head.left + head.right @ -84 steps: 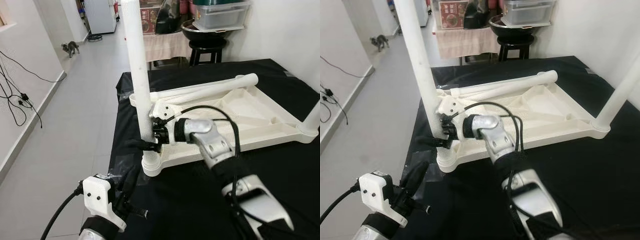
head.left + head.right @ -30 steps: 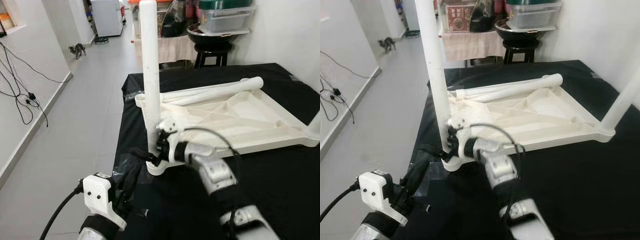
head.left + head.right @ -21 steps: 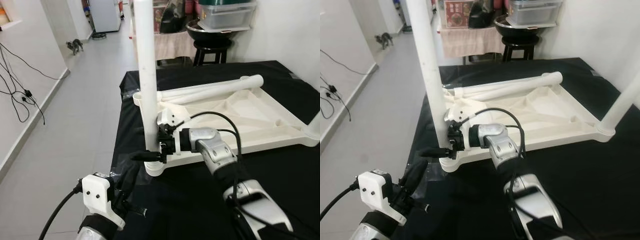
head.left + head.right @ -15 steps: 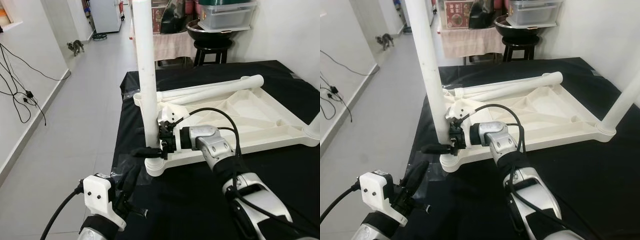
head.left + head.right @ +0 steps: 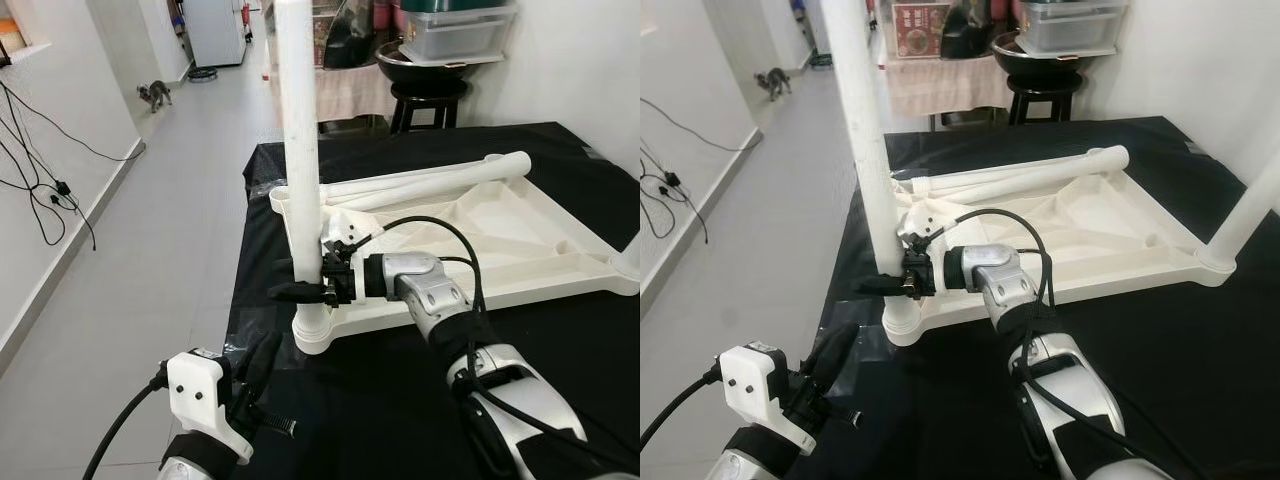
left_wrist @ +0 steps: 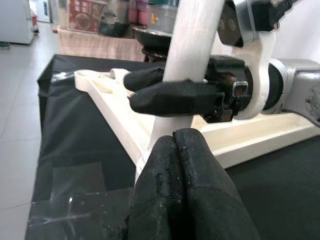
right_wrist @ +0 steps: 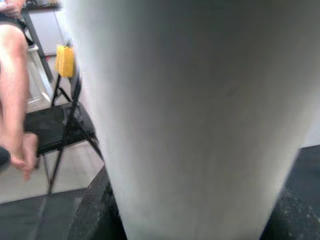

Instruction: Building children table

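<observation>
A robot's head camera looks down at a surface (image 5: 560, 350) draped in black cloth, with a white plastic children's table top (image 5: 480, 240) lying upside down on it.

At the lower left, the left gripper (image 6: 186, 150) is held in the air by the near edge of the surface, just short of the table top's near left corner. Its two black fingers (image 6: 200, 185) are pressed together, holding nothing.

Just to the right, a white table leg (image 5: 300, 150) stands upright in the corner socket (image 5: 312, 328) at that near left corner. The right gripper (image 5: 300, 291) reaches in from the right, and its fingers (image 6: 172, 96) clasp the leg on both sides just above the socket.

Further right, a loose white leg (image 5: 430, 180) lies flat along the far edge of the table top, not yet fitted. At the far right, a second standing leg (image 5: 1245, 210) rises from the near right corner.

Judging from this, the build is about halfway: two legs stand upright, the near left one perhaps not yet fully seated. The far left corner socket (image 5: 281, 196) is empty, and at least one leg remains to be fitted. The far right corner cannot be seen clearly.

In the background, a cat (image 5: 153, 95) stands on the floor of the hallway.
</observation>
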Controlling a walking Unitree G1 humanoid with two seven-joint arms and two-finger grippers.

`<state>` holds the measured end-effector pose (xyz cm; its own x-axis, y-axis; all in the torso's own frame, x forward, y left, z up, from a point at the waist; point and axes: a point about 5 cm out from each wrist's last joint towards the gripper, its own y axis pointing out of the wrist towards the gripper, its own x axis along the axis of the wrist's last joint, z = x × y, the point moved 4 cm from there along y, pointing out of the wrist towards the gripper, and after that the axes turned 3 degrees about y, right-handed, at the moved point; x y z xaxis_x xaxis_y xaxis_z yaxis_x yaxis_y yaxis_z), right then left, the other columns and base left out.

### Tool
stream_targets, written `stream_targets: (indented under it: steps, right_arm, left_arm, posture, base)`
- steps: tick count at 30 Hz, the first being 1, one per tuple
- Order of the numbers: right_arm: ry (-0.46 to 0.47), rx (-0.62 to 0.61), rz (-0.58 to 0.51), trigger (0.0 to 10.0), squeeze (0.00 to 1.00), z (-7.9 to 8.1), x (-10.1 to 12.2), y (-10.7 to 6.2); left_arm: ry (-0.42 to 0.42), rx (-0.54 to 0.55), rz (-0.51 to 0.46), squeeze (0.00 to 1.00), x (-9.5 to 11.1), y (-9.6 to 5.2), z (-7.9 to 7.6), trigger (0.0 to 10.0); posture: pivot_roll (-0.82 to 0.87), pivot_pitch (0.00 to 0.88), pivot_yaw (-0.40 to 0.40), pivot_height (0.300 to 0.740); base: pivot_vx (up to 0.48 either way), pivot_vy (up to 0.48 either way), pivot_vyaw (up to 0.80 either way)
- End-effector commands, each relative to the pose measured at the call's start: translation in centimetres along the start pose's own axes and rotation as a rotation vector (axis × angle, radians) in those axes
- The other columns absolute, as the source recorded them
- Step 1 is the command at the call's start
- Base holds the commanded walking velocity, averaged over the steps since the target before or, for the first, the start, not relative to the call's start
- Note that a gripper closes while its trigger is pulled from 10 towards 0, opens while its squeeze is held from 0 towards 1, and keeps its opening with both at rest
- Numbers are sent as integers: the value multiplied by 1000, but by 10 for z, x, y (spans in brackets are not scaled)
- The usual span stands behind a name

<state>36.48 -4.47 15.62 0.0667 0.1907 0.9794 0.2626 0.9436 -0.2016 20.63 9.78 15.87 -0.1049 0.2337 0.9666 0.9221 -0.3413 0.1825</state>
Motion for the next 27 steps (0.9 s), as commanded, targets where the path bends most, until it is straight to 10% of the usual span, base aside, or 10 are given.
stream_targets:
  steps: [1,3,13,14,15,17,18,27]
  right_arm:
    - [88,-143,162,0,0,-2,-43,-4]
    - [163,-568,166,0,0,7,-58,-10]
    - [97,-630,168,0,0,4,-51,-6]
    - [89,-595,156,10000,0,4,-49,-3]
    - [78,-551,155,10000,373,8,-46,0]
    - [78,-551,155,10000,373,8,-46,0]
    - [71,-500,142,10000,1000,10,-43,2]
    - [-20,-180,-25,10000,980,24,7,8]
  left_arm:
    - [19,12,12,0,0,-3,1,10000]
    - [23,15,10,0,2,-4,3,10000]
    - [26,10,10,0,1,-2,5,10000]
    - [28,15,9,0,1,-2,5,10000]
    - [30,20,7,0,1,-2,6,10000]
    - [30,20,7,0,1,-2,6,10000]
    - [30,22,7,0,0,-1,6,10000]
    - [20,10,16,0,-3,0,4,10000]
  posture:
    - [26,49,4,740]
    - [20,68,14,740]
    - [14,46,16,740]
    - [12,40,21,740]
    - [12,40,21,740]
    - [12,40,21,740]
    - [6,37,21,740]
    - [3,15,29,740]
  base:
    - [0,0,0]
    - [0,0,0]
    - [0,0,0]
    - [0,0,0]
    - [0,0,0]
    - [0,0,0]
    - [0,0,0]
    - [0,0,0]
